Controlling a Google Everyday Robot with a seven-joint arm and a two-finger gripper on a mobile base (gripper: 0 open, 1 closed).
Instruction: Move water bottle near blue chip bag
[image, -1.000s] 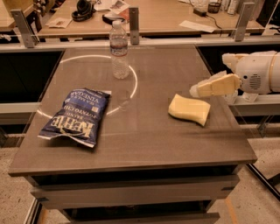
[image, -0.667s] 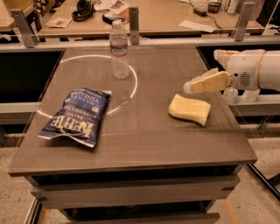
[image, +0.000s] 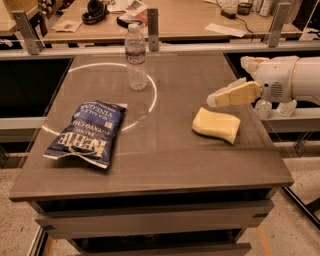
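- The tabletop (image: 165, 160) carried everything, with the water bottle (image: 136, 57) standing upright near its far edge, not yet grasped.
- The chip bag (image: 85, 132) lay flat, well apart from the bottle toward the near left, so the move was not done.
- The gripper (image: 212, 99) hovered well to the bottle's right, likely lining up a reach; it was open.
- The sponge (image: 216, 125) lay right of the bottle, just below the gripper.
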